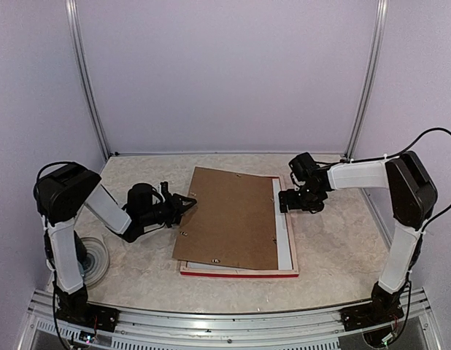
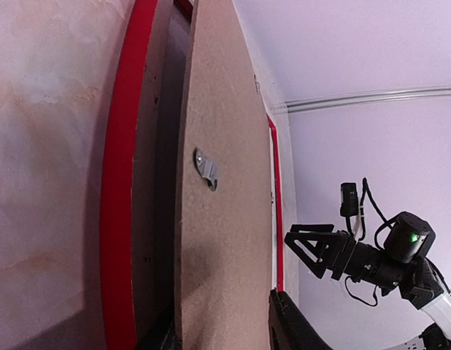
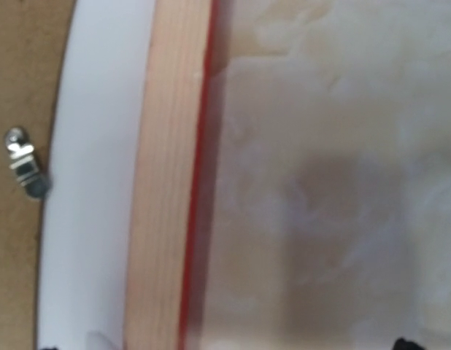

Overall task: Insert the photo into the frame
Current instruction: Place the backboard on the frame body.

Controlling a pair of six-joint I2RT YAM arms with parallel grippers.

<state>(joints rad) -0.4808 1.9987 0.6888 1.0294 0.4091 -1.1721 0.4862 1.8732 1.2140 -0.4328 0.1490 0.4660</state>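
The photo lies white back up within the face-down frame. It shows only as a white strip along the right side, just inside the pale wood rail, and a thin sliver along the front. A brown backing board covers the rest, lying skewed with its left edge overhanging the frame. The left fingers are opening at this overhanging edge. The right fingers are spread apart at the frame's right rail, over the marbled surface.
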